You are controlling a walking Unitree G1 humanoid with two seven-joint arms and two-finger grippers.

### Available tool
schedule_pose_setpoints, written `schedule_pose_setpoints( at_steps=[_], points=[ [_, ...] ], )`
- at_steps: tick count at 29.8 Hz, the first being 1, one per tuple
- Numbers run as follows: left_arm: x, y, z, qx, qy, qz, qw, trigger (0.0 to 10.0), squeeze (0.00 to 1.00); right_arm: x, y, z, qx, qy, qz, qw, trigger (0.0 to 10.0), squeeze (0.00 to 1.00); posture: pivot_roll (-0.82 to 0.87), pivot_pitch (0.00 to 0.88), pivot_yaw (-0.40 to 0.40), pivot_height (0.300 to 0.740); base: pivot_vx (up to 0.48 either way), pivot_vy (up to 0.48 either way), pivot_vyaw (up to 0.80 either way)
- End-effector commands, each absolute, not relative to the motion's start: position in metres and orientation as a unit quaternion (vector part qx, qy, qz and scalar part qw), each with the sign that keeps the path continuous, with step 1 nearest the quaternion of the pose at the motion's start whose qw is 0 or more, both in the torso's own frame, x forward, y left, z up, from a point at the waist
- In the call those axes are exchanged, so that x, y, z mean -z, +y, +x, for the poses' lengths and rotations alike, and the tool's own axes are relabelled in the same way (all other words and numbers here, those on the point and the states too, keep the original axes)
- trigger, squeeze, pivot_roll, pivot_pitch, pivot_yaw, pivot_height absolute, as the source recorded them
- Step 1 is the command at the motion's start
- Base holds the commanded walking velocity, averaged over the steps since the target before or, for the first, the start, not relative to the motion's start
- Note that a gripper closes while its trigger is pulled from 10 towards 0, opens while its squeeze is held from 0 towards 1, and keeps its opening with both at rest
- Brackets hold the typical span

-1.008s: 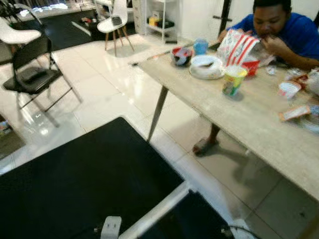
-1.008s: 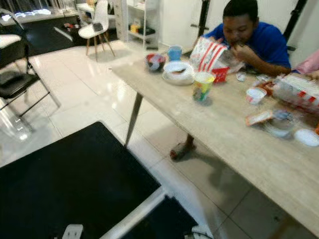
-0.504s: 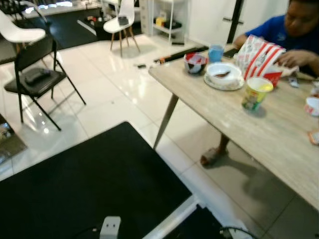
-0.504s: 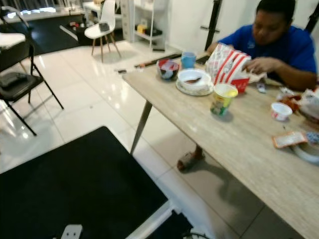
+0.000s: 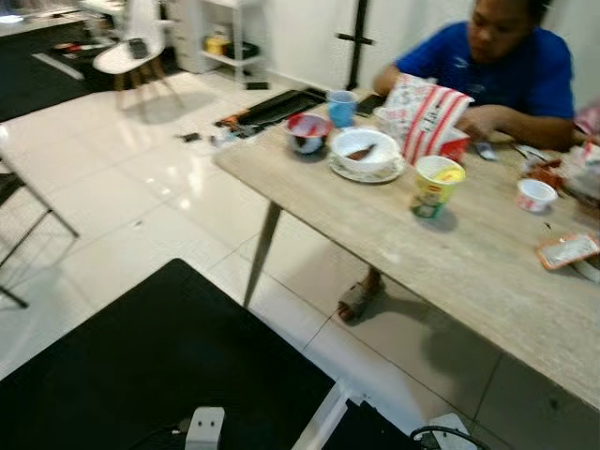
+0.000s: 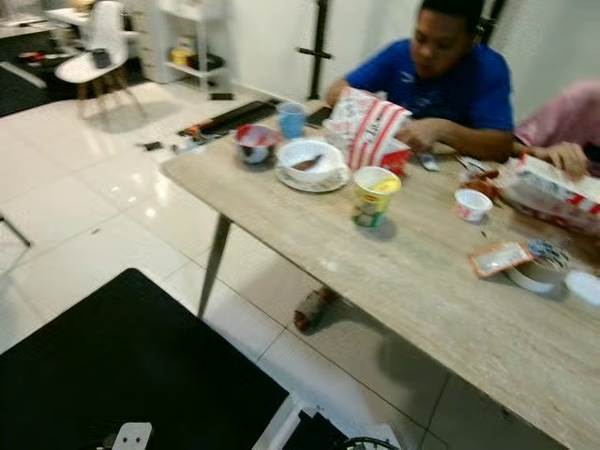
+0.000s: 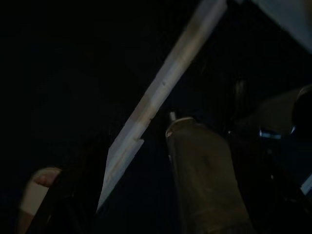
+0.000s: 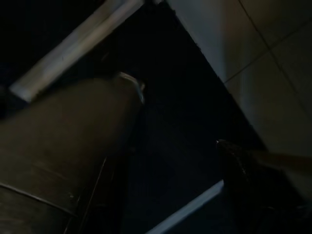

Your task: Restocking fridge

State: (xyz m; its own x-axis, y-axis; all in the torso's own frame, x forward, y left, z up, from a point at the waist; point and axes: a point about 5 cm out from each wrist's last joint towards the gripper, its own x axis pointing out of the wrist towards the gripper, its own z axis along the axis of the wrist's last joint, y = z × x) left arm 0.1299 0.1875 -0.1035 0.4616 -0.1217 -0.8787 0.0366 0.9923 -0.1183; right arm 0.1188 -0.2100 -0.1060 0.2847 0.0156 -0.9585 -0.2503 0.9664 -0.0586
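Cam swung right; person [image 6: 441, 70] apparently lowered hand from mouth.

Head pair looking forward and down, sharing the worktop [image 5: 450, 234] and black mat [image 6: 112, 375]. Wrist views dark, close above mat and tiled floor [image 8: 273, 68].

Black mat crossed by a silver bar [image 5: 319, 427], with a white clip [image 5: 204, 427] beside the bar.

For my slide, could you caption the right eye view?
Person eating at a cluttered wooden table beside a yellow cup.
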Motion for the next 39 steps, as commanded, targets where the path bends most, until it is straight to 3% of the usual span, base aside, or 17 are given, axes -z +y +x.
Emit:
schedule_pose_setpoints(
  at_steps=[1,34,39],
  points=[
    [0.1044,0.1885,0.1269,0.047,0.521,-0.037,0.852,10.0,0.0,0.1046,-0.2091,0.124,-0.085,0.586,-0.099,0.8,10.0,0.0,-0.02,0.0,0.018,0.74,0.304,0.0,-0.76],
    [0.1042,0.1904,0.1272,0.031,0.517,-0.041,0.854,10.0,0.0,0.1058,-0.2066,0.1214,-0.09,0.591,-0.096,0.796,10.0,0.0,-0.02,0.0,0.023,0.74,0.008,0.0,-0.76],
    [0.1036,0.189,0.1289,0.043,0.516,-0.045,0.854,10.0,0.0,0.105,-0.2068,0.1239,-0.081,0.582,-0.091,0.804,10.0,0.0,-0.02,0.0,0.023,0.74,0.0,-0.092,0.0]
  ],
)
